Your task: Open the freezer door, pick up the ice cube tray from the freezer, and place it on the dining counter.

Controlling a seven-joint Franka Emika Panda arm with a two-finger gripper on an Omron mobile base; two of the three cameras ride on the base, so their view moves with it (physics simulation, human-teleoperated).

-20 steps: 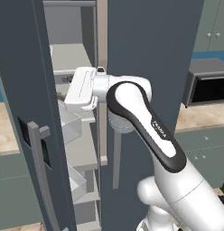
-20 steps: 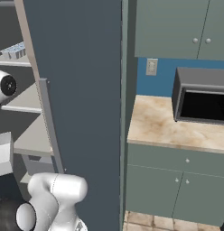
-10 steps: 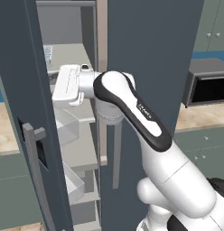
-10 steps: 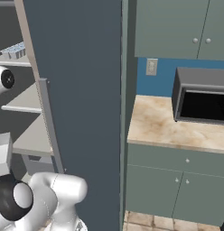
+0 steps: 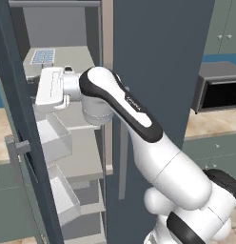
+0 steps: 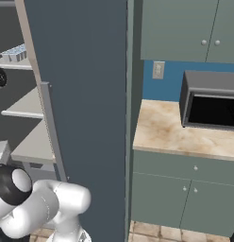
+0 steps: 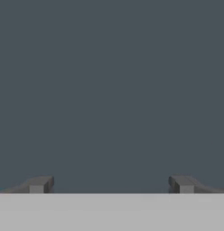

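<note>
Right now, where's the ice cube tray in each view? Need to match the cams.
Left base view: ice cube tray at upper left, flat on an upper freezer shelf, above and behind the white hand.
Right base view: tray at the far left edge, upper part, on the top shelf.
Hand view: not in it; a flat dark grey surface beyond the open fingertips.
Shared landmark: the microwave on the beige counter at right.

no readable text, small pale marking on the arm's black forearm band too blurred to make out, no labels, numbers or signs elsewhere
</note>
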